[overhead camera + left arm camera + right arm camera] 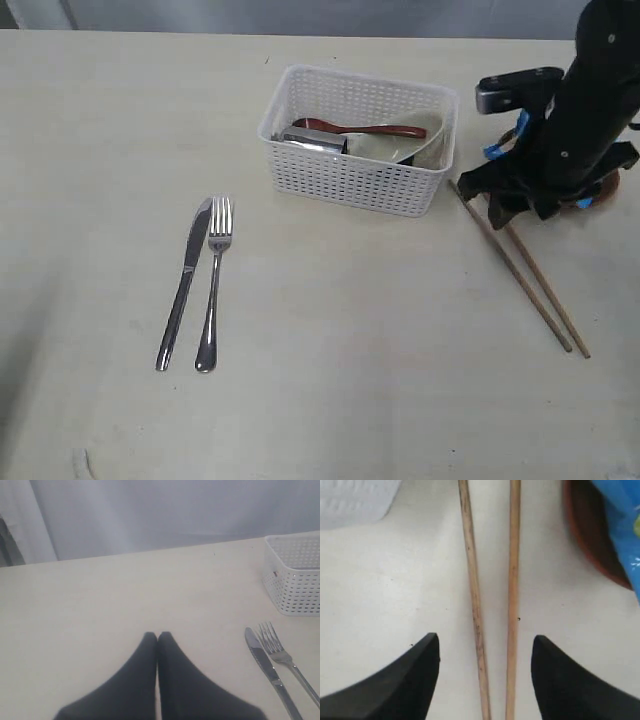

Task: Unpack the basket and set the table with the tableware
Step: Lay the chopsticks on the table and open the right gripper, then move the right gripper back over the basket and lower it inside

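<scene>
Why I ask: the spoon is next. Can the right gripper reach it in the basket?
Probably yes: the spoon lies uncovered on top in the basket, and the open right gripper is close beside it.

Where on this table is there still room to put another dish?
In the exterior view, bare table lies between the fork and the chopsticks, and left of the knife. Crowded right of the basket: right gripper, chopsticks, plate, blue bag.

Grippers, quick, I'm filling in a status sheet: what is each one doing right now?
Left gripper: closed, holding nothing.
Right gripper: open, moving above the chopsticks on the table, not gripping them.
</scene>
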### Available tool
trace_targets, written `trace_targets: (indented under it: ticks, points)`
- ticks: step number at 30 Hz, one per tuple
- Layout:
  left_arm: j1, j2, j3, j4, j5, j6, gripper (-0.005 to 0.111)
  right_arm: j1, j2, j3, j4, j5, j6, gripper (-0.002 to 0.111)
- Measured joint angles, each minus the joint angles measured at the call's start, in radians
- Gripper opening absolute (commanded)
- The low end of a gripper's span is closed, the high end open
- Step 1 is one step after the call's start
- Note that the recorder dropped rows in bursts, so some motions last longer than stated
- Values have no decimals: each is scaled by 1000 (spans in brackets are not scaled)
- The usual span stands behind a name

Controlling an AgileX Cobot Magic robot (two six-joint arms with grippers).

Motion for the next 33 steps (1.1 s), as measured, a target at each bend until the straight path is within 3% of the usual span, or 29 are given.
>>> trace_targets:
  ticks: [9, 15, 21, 33]
  points:
    - [0, 0, 0, 0, 0, 0, 0, 0, -202, -15, 61, -4, 67, 53]
    - [0, 0, 0, 0, 0, 0, 0, 7, -229, -199, 404, 34, -44, 51]
    - [0, 0, 0, 0, 0, 0, 0, 108, -120, -386, 502, 38, -57, 46]
    - [0, 0, 0, 0, 0, 0, 0, 140, 175, -574, 517, 65, 12, 46]
